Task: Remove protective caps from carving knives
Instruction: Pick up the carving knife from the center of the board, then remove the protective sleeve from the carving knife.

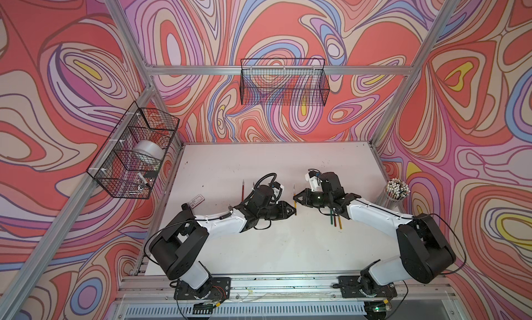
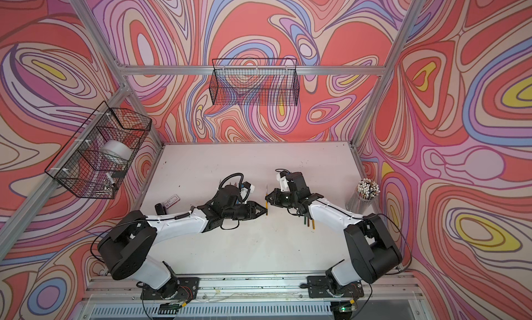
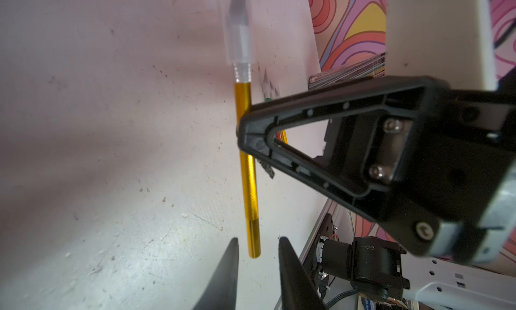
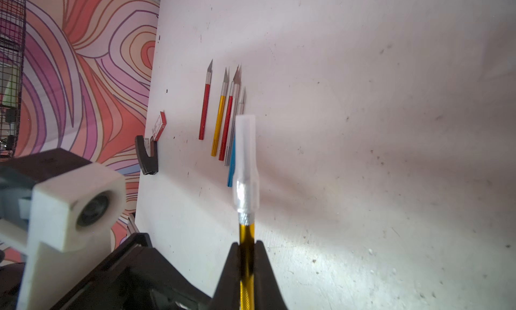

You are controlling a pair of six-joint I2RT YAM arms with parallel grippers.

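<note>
One gold knife (image 4: pixel 247 269) with its one translucent cap (image 4: pixel 245 155) on is being clamped by the right gripper (image 4: pixel 247 244). Five bare knives (image 4: pixel 217 127) are lying in a row on the table (image 4: pixel 363 99) – three more (image 1: pixel 334 219) are poking out beneath the right arm. The arms are reaching inward, tip to tip – the left gripper (image 3: pixel 258 240) is standing with its jaws apart on either side of the handle's free end.

Both top views look steeply down from the six-o'clock edge of the table (image 1: pixel 288 246), sharing it whole. Wrist cameras peer closely past the left end effector (image 3: pixel 258 240) and right end effector (image 4: pixel 247 245), sharing the gold carving knife (image 3: pixel 248 183).
</note>
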